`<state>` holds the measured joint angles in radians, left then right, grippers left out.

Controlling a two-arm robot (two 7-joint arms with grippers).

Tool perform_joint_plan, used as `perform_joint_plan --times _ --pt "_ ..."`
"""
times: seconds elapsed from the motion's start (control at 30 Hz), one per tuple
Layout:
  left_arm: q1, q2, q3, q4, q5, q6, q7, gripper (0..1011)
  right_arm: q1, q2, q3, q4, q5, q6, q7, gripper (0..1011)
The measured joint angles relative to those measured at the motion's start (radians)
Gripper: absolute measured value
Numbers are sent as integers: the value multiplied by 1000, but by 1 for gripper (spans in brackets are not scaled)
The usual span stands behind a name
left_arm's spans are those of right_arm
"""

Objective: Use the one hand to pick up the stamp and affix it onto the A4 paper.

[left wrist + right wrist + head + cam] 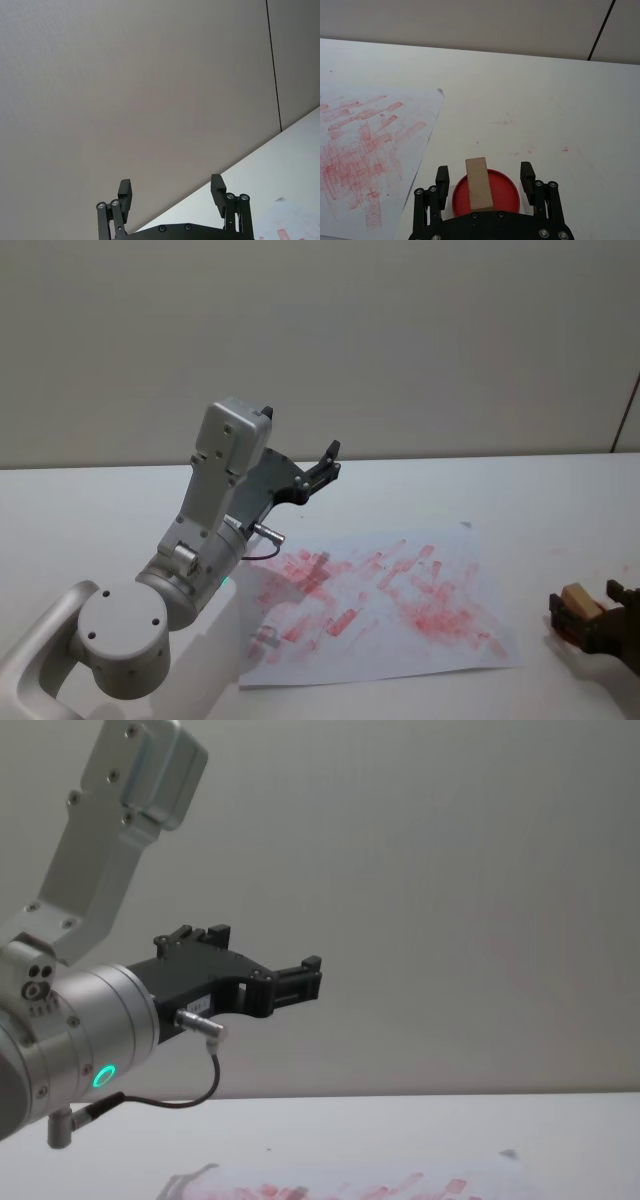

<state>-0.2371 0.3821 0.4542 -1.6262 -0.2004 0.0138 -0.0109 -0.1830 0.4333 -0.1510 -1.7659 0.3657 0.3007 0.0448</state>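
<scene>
- Right gripper: fingers apart, one on either side of the stamp; contact not evident.
- Stamp sits on red ink pad, long axis parallel to the fingers.
- A4 paper lies near the middle of the bench; right arm nearer.
- Left gripper: raised above the paper, spread, idle.

The A4 paper lies flat on the bench, near its middle. To the paper's right, off the sheet, the stamp stands on a round pad between the jaws of the right gripper (a gap on each side). The left gripper hangs above the bench on the paper's left side.
</scene>
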Motion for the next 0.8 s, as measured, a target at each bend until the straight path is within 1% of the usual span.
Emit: perform_joint_plan --times 0.03,0.07,0.13,0.17,0.2,0.23,0.33,0.43,0.47,0.5,0.53,0.6,0.63,0.7,0.8 --pt "0 0 0 0 0 0 0 1001 2 -1 0 2 -1 1 2 878" --pt "0 0 0 0 0 0 0 1001 6 -2 -1 6 -2 3 7 831" --pt "0 0 0 0 0 0 0 1001 12 -4 -2 11 -4 6 12 770" --pt "0 0 0 0 0 0 0 1001 13 -5 -2 13 -5 7 13 755" --pt "0 0 0 0 0 0 0 1001 15 -5 -2 14 -5 7 15 716" --pt "0 0 0 0 0 0 0 1001 18 -6 -2 17 -6 9 18 704" --pt "0 0 0 0 0 0 0 1001 23 -8 -3 21 -8 11 22 577" --pt "0 0 0 0 0 0 0 1001 26 -9 -3 24 -9 12 25 515" --pt "0 0 0 0 0 0 0 1001 27 -9 -4 26 -9 12 27 453" --pt "0 0 0 0 0 0 0 1001 28 -10 -4 27 -9 13 27 434" --pt "0 0 0 0 0 0 0 1001 30 -10 -4 28 -10 14 29 373" --pt "0 0 0 0 0 0 0 1001 30 -10 -4 29 -10 14 29 358" --pt "0 0 0 0 0 0 0 1001 31 -11 -4 30 -11 14 31 303" --pt "0 0 0 0 0 0 0 1001 32 -11 -4 31 -11 15 32 238" --pt "0 0 0 0 0 0 0 1001 34 -12 -5 32 -11 16 33 218"
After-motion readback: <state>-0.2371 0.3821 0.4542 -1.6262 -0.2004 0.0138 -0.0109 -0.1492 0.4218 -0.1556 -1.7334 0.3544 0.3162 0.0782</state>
